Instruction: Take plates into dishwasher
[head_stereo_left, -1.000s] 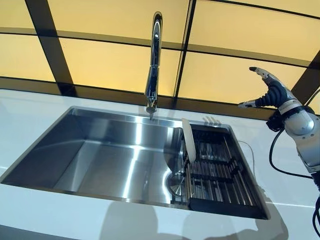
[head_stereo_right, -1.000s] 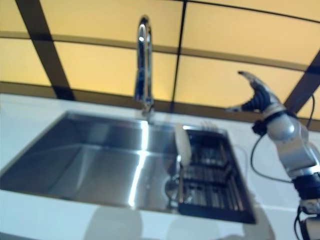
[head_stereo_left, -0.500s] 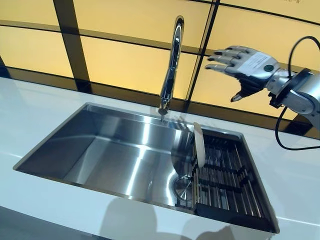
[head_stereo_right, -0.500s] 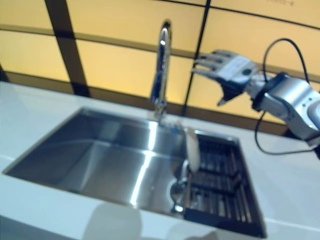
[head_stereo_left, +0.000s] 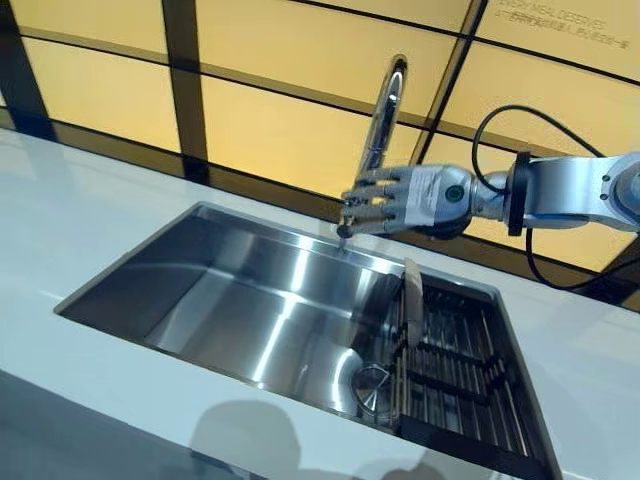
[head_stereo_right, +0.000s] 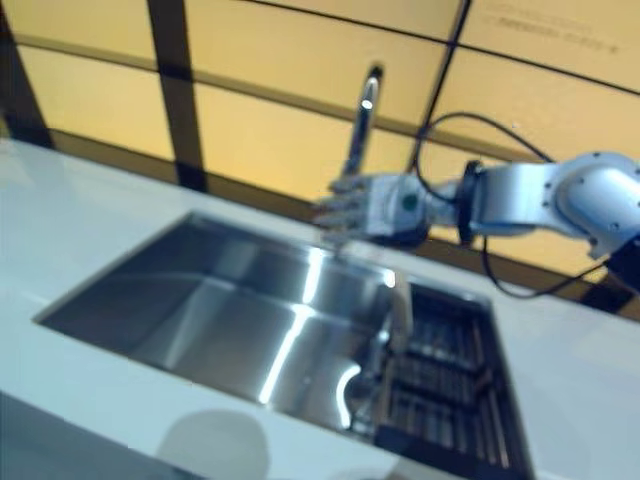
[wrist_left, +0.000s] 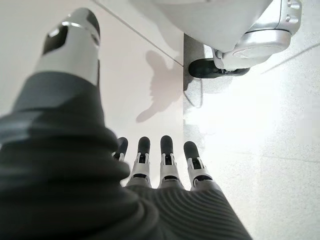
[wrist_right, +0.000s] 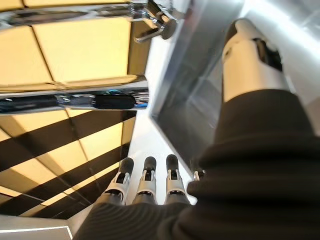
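While the right hand hovers slack-fingered by the faucet, a plate stands in the steel sink.

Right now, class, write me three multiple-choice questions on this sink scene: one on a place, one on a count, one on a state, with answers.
1. Where does the plate stand?
A. On edge in the dark rack at the sink's right end
B. Flat on the counter
C. In the robot hand

2. How many plates show?
A. One
B. Three
C. Five

3. How is the right robot hand?
A. Curled round the plate
B. Open, holding nothing
C. Curled round the tap

Answers: 1 A, the plate rests upright against the rack's left side. 2 A, only one white plate is visible. 3 B, its fingers are straight, in the air by the tap, above the sink.
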